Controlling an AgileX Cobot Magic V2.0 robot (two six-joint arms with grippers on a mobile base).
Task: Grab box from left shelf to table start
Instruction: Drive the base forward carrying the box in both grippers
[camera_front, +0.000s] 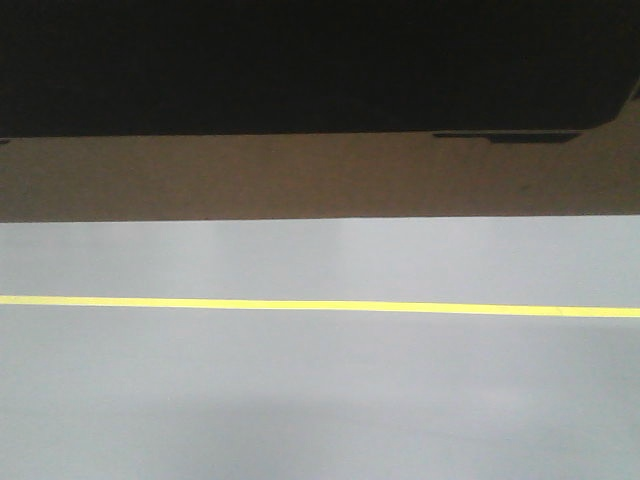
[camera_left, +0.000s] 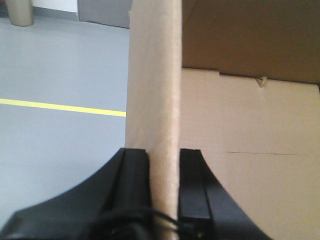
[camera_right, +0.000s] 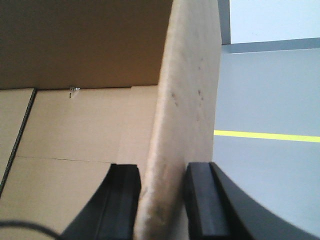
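Our left fingers pinch one upright wall of the box and our right fingers pinch the opposite wall, each at 12 o'clock. We judge it has left the shelf and hangs over the floor. No table is visible yet.
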